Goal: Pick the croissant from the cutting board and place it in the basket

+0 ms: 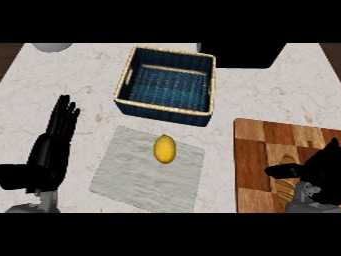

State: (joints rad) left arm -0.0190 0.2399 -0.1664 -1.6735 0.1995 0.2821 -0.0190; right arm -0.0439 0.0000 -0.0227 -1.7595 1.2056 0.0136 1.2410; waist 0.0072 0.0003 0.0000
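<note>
At the counter's right edge, on the brown patchwork wooden cutting board point(276, 150), the right hand point(328, 172) sits low over the golden-tan croissant point(286, 187). Only a sliver of pastry shows beneath the black hand, its fingers still to the right of the croissant, thumb reaching left; looks like the hand is still moving in, not yet grasping, though contact on the far side is hidden.

Left hand point(55, 135) rests open at the view's left, fingers straight and pointing up the counter, holding nothing.

Risks, as judged: most of the croissant is hidden, so the fingers may catch only one end, and the pastry could tip or slip on the lift. The path to the basket runs up and left; a low carry could clip the near rim.

Containers: dark blue woven square basket with tan rim point(131, 95) stands at counter centre-back, nothing visible inside. Just in front, a pale grey stone slab point(129, 175) carries a yellow lemon point(165, 149), well apart from the board.
</note>
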